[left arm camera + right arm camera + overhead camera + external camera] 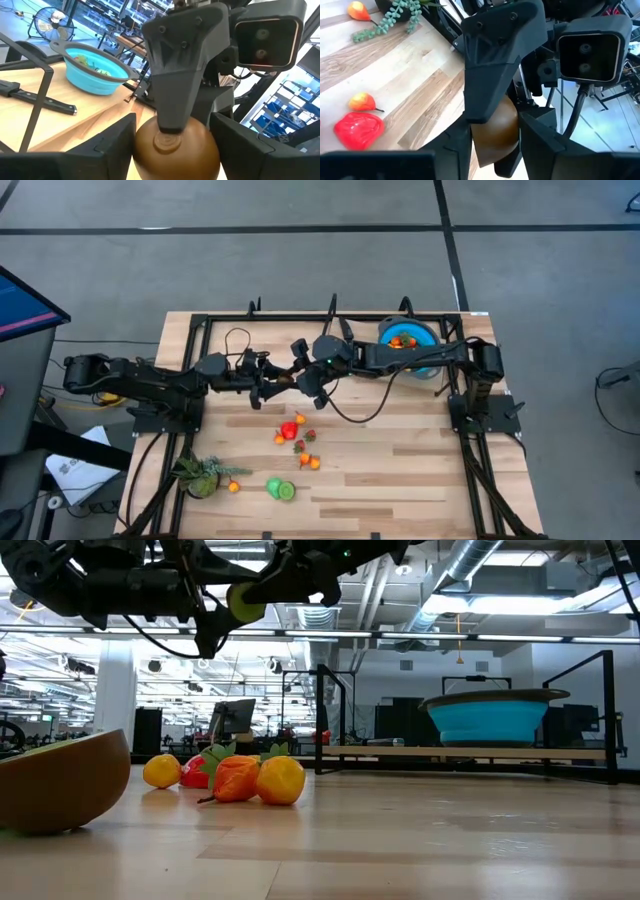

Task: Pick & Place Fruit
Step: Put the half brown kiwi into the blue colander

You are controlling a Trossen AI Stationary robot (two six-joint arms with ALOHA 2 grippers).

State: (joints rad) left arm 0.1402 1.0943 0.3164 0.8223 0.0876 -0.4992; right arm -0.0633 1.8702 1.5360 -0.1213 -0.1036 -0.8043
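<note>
A round brown fruit (175,150) hangs in mid-air over the middle of the table, between my two grippers, which meet tip to tip. My left gripper (268,380) reaches in from the table's left and is shut on it. My right gripper (300,373) reaches in from the right and is also closed on it. In the low view the fruit (245,602) shows high above the boards. Several small red, orange and yellow fruits (296,437) lie on the table nearer the front edge. My left gripper pinches the brown fruit's two sides (142,152) between its fingers, coming level from the table's left. The fruit is lifted clear of the table. My right gripper has the same fruit between its two fingers (517,135), crosswise to the left gripper's hold. One of its fingers rests on the ringed end (167,139). It slants slightly down from the table's right.
A blue bowl (407,340) with fruit inside stands at the far right. A black-handled knife (42,99) lies near it. A spiky green plant (203,475) and green fruit (281,489) sit near the front left. A black frame (200,320) edges the table.
</note>
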